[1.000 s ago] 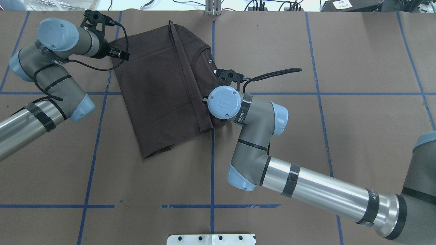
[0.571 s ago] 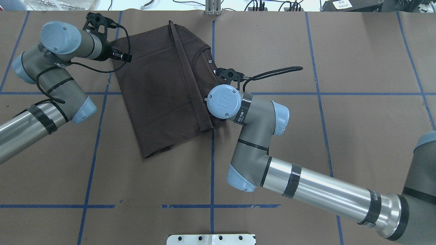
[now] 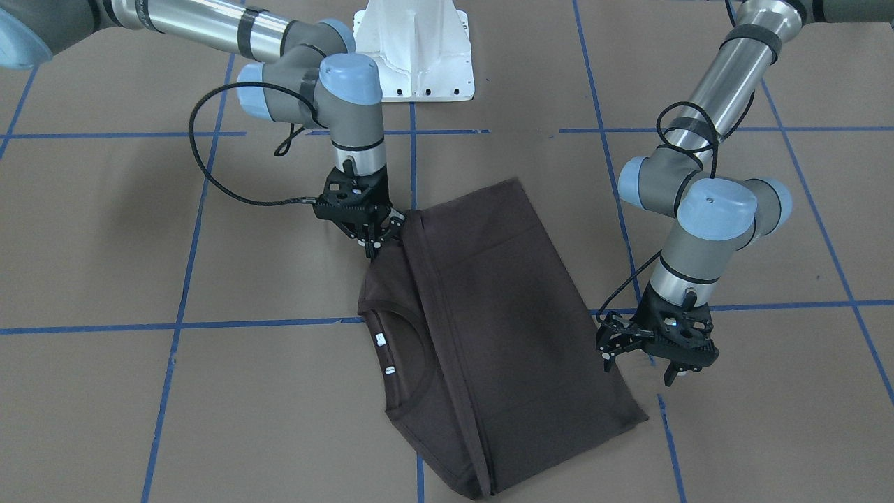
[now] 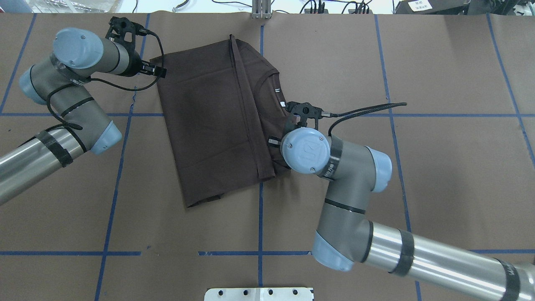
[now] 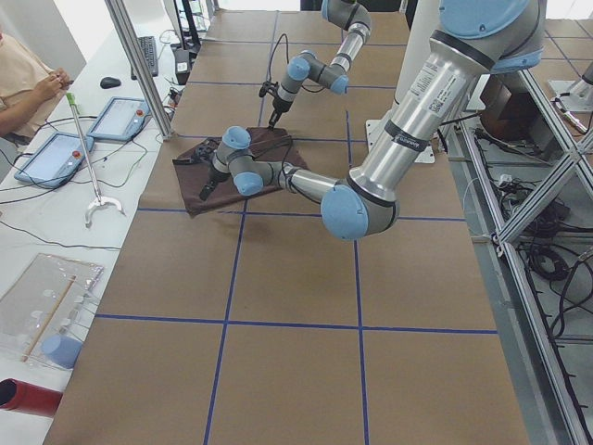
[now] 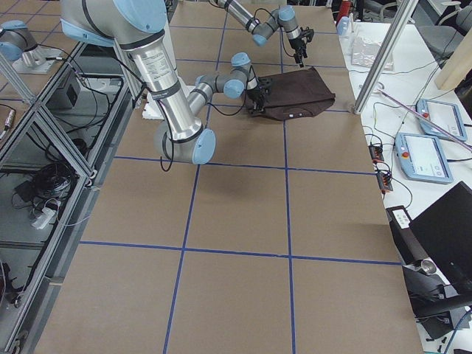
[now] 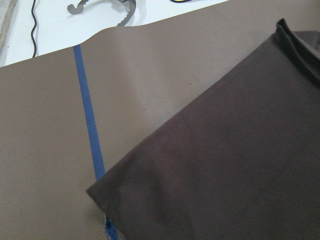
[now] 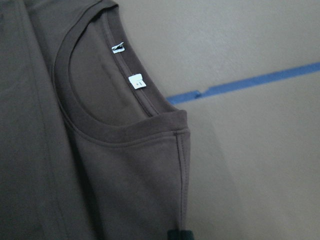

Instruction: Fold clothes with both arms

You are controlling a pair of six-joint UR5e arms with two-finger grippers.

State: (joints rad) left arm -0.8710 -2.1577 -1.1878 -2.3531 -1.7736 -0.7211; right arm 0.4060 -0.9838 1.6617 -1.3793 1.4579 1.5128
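Front view: our dark brown T-shirt (image 3: pixel 489 293) lies part-folded on the table (image 3: pixel 140 391). The right gripper (image 3: pixel 374 246) fingers look pinched on its shoulder edge. The left gripper (image 3: pixel 639 369) fingers are spread, just beside the opposite edge.

Overhead: it sits far-centre.

Right wrist: it's soft and light, probably slidey, so we'd grab the seams by the collar (image 8: pixel 90 135).

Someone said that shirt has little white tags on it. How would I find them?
On the big brown table crossed by blue tape lines lies one dark brown T-shirt, partly folded. Follow it to its round collar; just inside the neck opening sit two small white labels, one after the other. They are the only white specks showing on the dark cloth.
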